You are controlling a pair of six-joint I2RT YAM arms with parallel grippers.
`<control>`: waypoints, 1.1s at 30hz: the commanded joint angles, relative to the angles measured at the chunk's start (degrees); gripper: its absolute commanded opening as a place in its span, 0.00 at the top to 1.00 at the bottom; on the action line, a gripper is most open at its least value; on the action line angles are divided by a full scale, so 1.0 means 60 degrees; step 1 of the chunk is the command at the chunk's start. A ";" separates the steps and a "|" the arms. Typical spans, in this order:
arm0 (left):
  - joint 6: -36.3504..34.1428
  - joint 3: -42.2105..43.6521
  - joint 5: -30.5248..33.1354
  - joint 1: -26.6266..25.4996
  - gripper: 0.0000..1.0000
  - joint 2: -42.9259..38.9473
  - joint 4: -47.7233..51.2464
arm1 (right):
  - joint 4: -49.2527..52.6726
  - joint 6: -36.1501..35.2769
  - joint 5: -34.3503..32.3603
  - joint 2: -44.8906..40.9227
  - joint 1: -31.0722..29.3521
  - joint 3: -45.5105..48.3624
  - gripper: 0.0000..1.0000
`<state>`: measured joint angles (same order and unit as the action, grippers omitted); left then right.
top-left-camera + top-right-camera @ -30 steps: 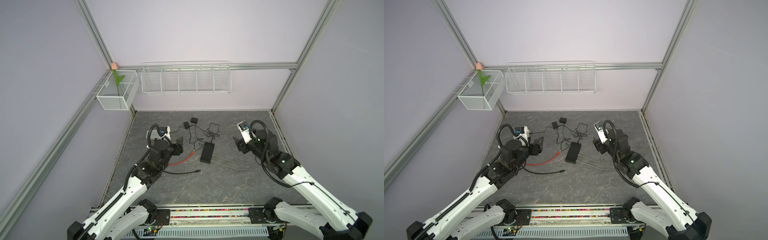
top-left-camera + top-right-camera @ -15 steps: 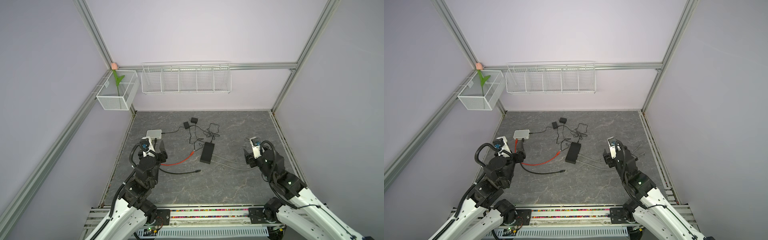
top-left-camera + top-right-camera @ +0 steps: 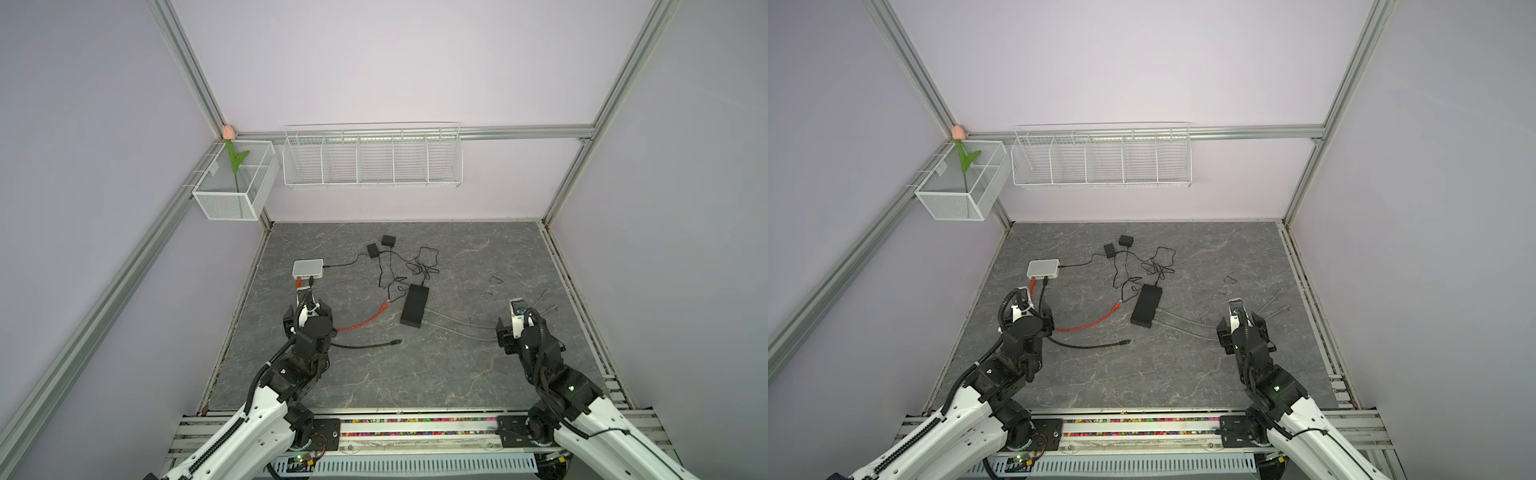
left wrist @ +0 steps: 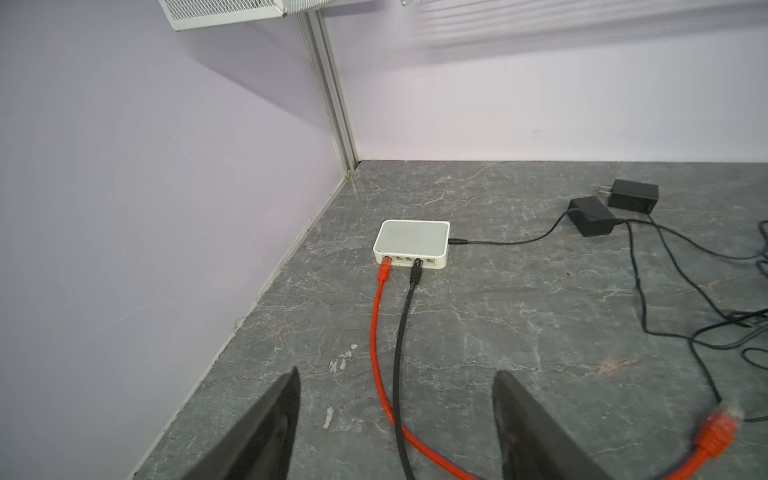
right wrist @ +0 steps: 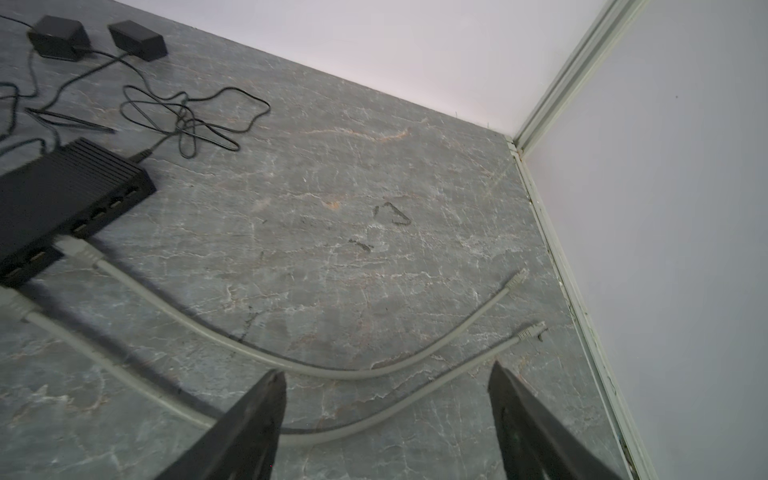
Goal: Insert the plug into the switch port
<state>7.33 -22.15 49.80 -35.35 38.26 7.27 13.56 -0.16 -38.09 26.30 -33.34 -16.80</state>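
A white switch (image 3: 308,268) (image 4: 411,242) lies on the floor near the left wall. A red plug (image 4: 385,270) and a black plug (image 4: 415,272) sit in its front ports, and their cables run back toward me. My left gripper (image 4: 397,374) (image 3: 307,305) is open and empty, a short way in front of the switch, with both cables passing between its fingers on the floor. My right gripper (image 5: 384,370) (image 3: 1240,320) is open and empty on the right, above two grey cables (image 5: 332,370).
A black switch (image 3: 414,306) (image 5: 62,187) lies mid-floor with the grey cables plugged into it; their free grey plugs (image 5: 517,279) rest near the right wall. The red cable's free end (image 3: 384,307), the black cable's free end (image 3: 397,342) and two power adapters (image 3: 380,246) with tangled wire lie between.
Both arms have drawn back toward the near edge. The left gripper has left the white switch, which now shows in full. The right jaws have widened.
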 commanded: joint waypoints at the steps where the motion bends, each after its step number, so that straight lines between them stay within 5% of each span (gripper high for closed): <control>1: -0.0183 0.0189 0.0629 0.0037 0.28 0.0234 -0.0552 | -0.0154 0.0560 -0.0732 -0.0426 0.0042 0.0333 0.20; 13: 0.0277 0.0766 0.1034 0.0091 0.27 0.1806 -0.1415 | -0.1880 0.0331 -0.1588 0.0048 0.0231 0.1172 0.08; 33: 0.0080 0.1330 0.1630 0.0868 0.25 0.1649 -0.3147 | -0.5419 -0.0009 -0.1570 0.3487 0.1759 0.0959 0.06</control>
<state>7.66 -14.81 57.89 -31.35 48.05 -8.32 -11.14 0.73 -46.96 46.02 -23.64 -10.94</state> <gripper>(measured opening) 0.752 0.939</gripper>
